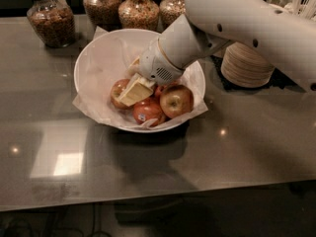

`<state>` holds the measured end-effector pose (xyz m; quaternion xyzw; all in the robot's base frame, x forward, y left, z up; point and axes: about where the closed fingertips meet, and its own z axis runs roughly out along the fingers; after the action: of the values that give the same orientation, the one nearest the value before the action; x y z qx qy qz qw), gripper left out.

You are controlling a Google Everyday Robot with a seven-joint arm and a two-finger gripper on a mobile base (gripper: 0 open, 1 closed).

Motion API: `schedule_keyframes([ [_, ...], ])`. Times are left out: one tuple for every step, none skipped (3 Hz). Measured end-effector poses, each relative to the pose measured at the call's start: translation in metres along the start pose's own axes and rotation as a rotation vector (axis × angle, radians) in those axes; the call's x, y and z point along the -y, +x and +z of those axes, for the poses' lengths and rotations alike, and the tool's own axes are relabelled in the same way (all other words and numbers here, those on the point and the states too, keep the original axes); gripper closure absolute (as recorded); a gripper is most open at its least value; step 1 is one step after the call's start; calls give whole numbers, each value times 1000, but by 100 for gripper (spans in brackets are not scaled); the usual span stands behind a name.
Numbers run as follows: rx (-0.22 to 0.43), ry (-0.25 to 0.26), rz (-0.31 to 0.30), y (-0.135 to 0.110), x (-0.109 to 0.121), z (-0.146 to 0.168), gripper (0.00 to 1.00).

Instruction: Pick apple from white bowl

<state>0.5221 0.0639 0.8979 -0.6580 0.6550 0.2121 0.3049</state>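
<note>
end effector (134, 92) hanging low inside white bowl (94, 68), apple (176, 101) lying just beside it; grip state: cannot tell.

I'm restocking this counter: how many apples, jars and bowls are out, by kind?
Apples: 3 in plain sight; the gripper, down among them, may hide more
White bowl: 1
Glass jars: 4
Stack of paper bowls: 1
Total: 9

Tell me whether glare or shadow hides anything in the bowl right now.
Camera view: bright glare lies on the table near left, away from the white bowl; its shadow falls toward the camera; only the gripper, down inside the bowl, blocks anything; the apple is clearly lit.
</note>
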Motion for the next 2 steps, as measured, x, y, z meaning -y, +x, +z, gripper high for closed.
schedule_keyframes([
  [28, 29, -10, -6, 0, -17, 100],
  [59, 45, -17, -11, -1, -30, 100],
])
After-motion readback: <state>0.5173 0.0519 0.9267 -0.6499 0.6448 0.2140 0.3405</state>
